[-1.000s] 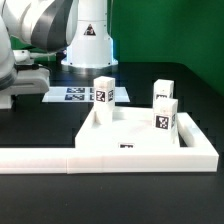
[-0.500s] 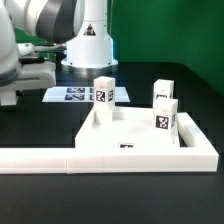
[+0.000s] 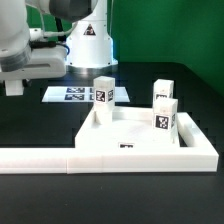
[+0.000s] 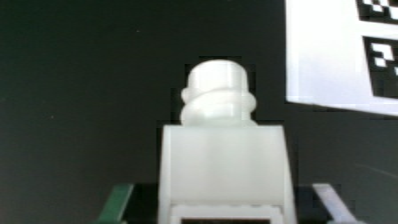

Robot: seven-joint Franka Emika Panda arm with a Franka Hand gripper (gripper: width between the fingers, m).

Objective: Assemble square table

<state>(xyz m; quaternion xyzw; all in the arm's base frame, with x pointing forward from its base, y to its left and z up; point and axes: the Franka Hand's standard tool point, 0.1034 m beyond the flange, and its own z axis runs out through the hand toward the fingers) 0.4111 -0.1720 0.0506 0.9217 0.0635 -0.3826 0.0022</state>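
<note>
A: The square table (image 3: 135, 135) is partly built. Its tray-like tabletop sits on the black worktop (image 3: 40, 125) toward the exterior view's right, inside the corner of the long white L-shaped rail (image 3: 100, 160). Three tagged legs stand up from it: one (image 3: 103, 97) at the far corner on the exterior view's left, and two (image 3: 165, 110) close together toward the right.

B: And the fourth leg?

A: In the tool (image 4: 214, 205), as far as the wrist view shows. A white block leg (image 4: 221, 140) with a rounded, knobbed tip fills the middle of that picture, and the two fingers (image 4: 121, 200) sit against its sides. So the tool is pinching the leg, held part-way apart by it.

B: Where is the arm in the exterior view?

A: High at the exterior view's left, well apart from the tabletop, above the bare worktop near the marker board (image 3: 75, 95). The tool itself is not clearly visible there.

B: What could go wrong from here?

A: My guess is that the leg must be carried to the one free corner, the near one on the exterior view's left. The standing legs crowd the tray, so a low or skewed path could knock one of them or shove the tabletop out of the rail's corner. Also, if the leg sits tilted between the fingers, its tip may miss the hole or jam. I cannot judge from the wrist view whether it is truly straight.
</note>
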